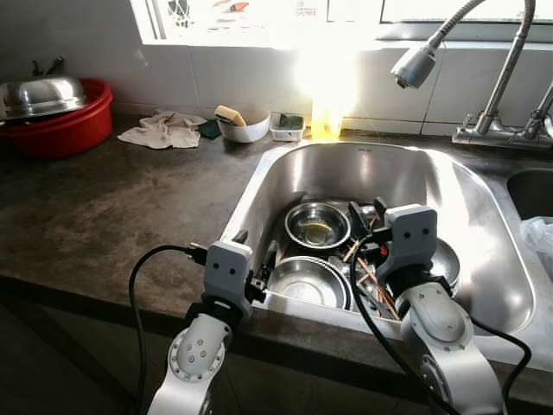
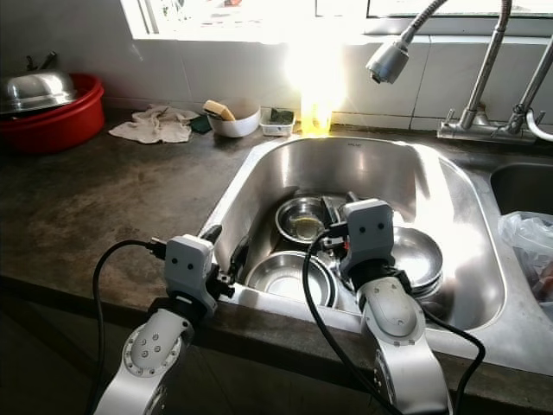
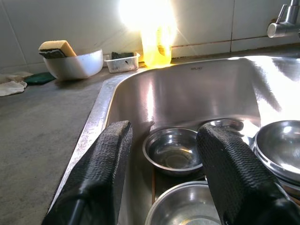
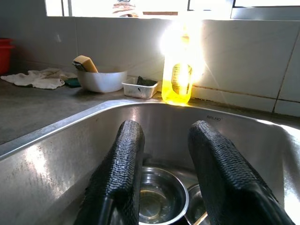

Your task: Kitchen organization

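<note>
A steel sink (image 1: 259, 181) holds several steel bowls: a small one (image 1: 317, 225) at the back, a wider one (image 1: 307, 281) at the front, and stacked ones (image 1: 445, 259) to the right. Some copper-coloured utensils (image 1: 371, 277) lie between them. My left gripper (image 1: 257, 246) hangs open over the sink's front left corner, above the front bowl (image 3: 187, 206). My right gripper (image 1: 367, 212) is open over the middle of the sink, pointing level towards the back wall. Nothing is between either pair of fingers.
A pull-down faucet head (image 1: 415, 65) hangs over the sink's back right. On the dark counter stand a red basin (image 1: 60, 130) with a steel lid, a crumpled cloth (image 1: 164, 130), a white bowl with a sponge (image 1: 242, 128), a small tray (image 1: 287, 127) and a yellow bottle (image 4: 177, 79). A plastic bag (image 1: 537, 238) lies at right.
</note>
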Robot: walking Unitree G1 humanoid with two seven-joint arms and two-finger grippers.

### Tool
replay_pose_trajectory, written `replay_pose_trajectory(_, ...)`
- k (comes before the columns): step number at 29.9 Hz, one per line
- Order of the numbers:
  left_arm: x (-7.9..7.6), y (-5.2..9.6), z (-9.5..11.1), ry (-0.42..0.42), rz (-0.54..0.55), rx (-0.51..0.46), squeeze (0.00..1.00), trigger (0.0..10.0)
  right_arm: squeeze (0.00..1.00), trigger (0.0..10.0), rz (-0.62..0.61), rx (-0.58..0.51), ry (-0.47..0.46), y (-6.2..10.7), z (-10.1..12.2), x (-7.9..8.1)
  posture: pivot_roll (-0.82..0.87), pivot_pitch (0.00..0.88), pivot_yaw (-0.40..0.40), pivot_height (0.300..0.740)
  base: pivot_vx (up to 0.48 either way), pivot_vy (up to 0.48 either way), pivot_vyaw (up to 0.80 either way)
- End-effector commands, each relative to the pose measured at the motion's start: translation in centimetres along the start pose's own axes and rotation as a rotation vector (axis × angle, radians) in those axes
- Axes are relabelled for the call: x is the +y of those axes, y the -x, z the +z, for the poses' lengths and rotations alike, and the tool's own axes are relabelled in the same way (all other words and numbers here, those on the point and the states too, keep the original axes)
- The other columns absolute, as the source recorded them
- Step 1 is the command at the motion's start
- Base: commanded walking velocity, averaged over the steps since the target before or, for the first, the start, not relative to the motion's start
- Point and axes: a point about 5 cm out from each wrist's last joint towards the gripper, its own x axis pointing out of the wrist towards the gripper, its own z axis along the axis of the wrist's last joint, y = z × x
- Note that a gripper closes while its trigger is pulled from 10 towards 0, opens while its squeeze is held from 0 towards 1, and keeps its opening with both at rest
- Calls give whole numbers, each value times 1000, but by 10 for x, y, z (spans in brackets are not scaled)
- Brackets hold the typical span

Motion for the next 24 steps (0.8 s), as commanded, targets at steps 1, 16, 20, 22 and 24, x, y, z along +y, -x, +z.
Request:
replay_pose_trajectory(1, 3, 2, 5, -14, 16, -19, 0, 10000, 0, 10000, 2, -13, -1, -1, 3, 1, 73, 29, 7, 740, 0, 0, 0)
replay_pose_trajectory(16, 5, 2, 4, -8, 35, -15, 0, 10000, 0, 10000, -16, -5, -8, -3, 2, -2, 74, 40, 3, 740, 0, 0, 0)
replay_pose_trajectory(20, 5, 2, 4, -7, 34, -16, 0, 10000, 0, 10000, -17, -6, -10, -3, 2, -2, 74, 41, 4, 740, 0, 0, 0)
replay_pose_trajectory(22, 5, 2, 4, -7, 34, -16, 0, 10000, 0, 10000, -17, -6, -10, -3, 2, -2, 73, 40, 6, 740, 0, 0, 0)
replay_pose_trajectory(24, 4, 2, 4, -7, 34, -16, 0, 10000, 0, 10000, -18, -5, -12, -3, 2, -2, 75, 42, 4, 740, 0, 0, 0)
